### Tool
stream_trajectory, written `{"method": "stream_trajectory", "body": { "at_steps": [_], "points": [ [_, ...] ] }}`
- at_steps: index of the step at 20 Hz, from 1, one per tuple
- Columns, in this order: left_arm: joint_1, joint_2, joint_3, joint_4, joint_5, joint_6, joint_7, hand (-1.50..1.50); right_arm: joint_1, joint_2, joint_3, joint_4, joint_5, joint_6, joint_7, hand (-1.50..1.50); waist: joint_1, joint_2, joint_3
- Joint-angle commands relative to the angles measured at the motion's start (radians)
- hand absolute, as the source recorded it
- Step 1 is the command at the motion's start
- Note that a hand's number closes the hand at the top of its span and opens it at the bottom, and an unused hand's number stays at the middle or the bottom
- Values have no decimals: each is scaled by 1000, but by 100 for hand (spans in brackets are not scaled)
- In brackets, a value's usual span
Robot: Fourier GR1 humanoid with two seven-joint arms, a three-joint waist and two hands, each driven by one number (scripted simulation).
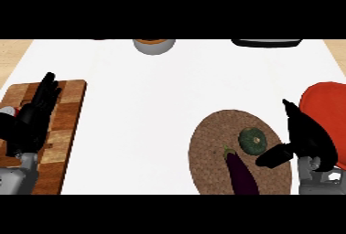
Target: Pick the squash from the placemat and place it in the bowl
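Note:
A small dark green squash point(252, 140) lies on the round woven brown placemat point(209, 155) at the lower right. A dark purple eggplant point(241, 175) lies beside it on the same mat, nearer the lower edge. The red bowl point(327, 105) shows partly at the right edge. My right hand point(310, 140) hovers open between mat and bowl, just right of the squash, its thumb point(273, 155) pointing toward the squash without touching it. My left hand point(32, 119) rests open at the far left, fingers up.
A wooden cutting board point(64, 132) lies under my left hand. A grey cup point(154, 45) with an orange inside stands at the back centre. A dark pan-like object point(266, 43) sits at the back right.

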Motion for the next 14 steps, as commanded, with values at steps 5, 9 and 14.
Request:
{"method": "stream_trajectory", "body": {
  "at_steps": [5,9,14],
  "points": [
    [24,-11,29,-8,-7,-25,-8,0,-48,102,33,59,67,83,174,-150,-11,-2,1],
    [50,-19,24,-50,-28,-16,0,0,-13,118,4,160,76,53,76,-150,-8,-1,1],
    [32,-15,47,-100,-29,-19,76,0,35,163,16,118,139,56,85,-150,-13,-4,2]
  ]
}}
